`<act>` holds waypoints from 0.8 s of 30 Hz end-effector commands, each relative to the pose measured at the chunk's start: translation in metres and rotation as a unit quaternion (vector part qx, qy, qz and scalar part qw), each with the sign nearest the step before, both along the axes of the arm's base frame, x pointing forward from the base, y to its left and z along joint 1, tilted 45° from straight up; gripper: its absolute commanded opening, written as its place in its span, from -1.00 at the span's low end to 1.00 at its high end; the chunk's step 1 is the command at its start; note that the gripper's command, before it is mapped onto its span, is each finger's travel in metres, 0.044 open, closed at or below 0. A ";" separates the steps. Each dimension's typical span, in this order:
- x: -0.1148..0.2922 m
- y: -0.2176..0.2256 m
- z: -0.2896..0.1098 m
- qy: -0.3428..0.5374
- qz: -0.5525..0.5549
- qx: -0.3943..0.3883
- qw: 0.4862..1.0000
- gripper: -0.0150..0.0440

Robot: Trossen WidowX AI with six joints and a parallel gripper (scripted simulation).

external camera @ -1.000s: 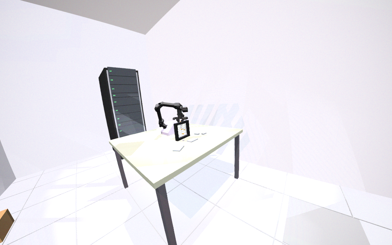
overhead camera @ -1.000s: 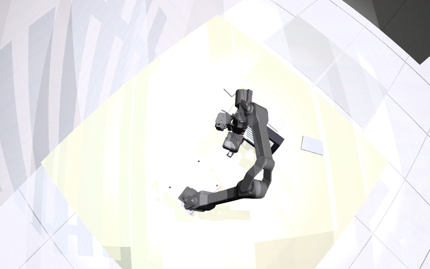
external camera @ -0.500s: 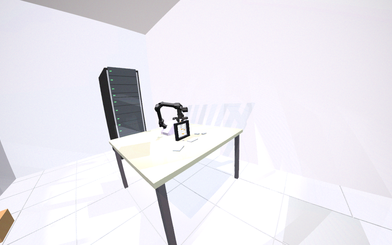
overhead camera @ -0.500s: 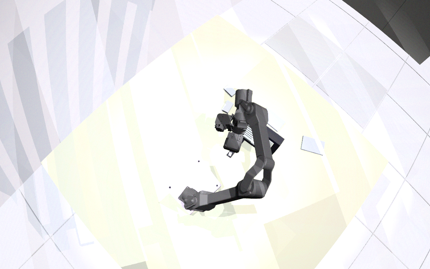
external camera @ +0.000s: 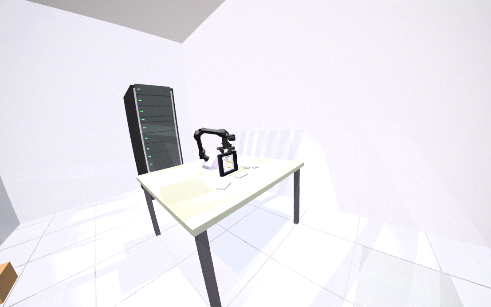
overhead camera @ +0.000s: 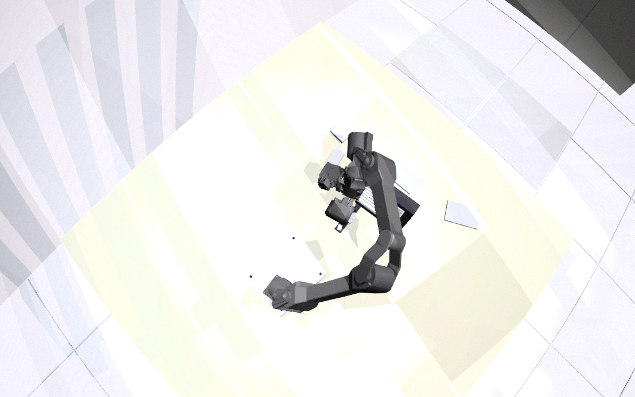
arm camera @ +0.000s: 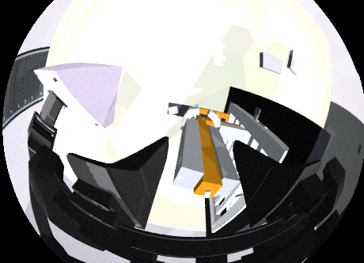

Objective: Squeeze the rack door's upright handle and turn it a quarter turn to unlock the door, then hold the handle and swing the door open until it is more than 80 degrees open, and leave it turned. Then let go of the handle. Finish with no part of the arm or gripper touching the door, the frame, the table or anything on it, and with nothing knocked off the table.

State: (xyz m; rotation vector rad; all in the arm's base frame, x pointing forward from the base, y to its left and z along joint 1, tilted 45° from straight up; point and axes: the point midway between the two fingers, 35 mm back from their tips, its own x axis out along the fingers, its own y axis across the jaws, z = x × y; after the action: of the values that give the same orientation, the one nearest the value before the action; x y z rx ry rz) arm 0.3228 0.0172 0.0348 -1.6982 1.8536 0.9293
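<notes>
gripper (overhead camera: 350, 198) (external camera: 225, 150) (arm camera: 202, 142): fingers spread, either side of handle, contact unclear | upright handle (overhead camera: 354, 200) (arm camera: 203, 157): between them (grey, orange-striped) | small dark rack (overhead camera: 412, 199) (external camera: 220, 168) (arm camera: 277, 116): just beside, upright on table (overhead camera: 201, 172) (external camera: 180, 206) (arm camera: 170, 36) | pale slab (overhead camera: 460, 215) (external camera: 223, 186): flat, farther off

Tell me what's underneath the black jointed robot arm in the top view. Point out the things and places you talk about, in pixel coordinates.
Partly visible: a black rectangular frame (overhead camera: 411, 207) (external camera: 221, 167) (arm camera: 273, 113) with white slats (overhead camera: 371, 197). The arm (overhead camera: 385, 197) (external camera: 212, 131) covers the rest.
</notes>
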 end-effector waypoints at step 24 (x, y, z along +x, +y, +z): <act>0.000 0.000 0.000 -0.424 -0.452 -0.084 0.780 0.49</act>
State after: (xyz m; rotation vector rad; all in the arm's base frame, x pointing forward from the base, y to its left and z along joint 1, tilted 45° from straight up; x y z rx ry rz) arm 0.3223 0.0173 0.0346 -0.9631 1.7987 -0.1687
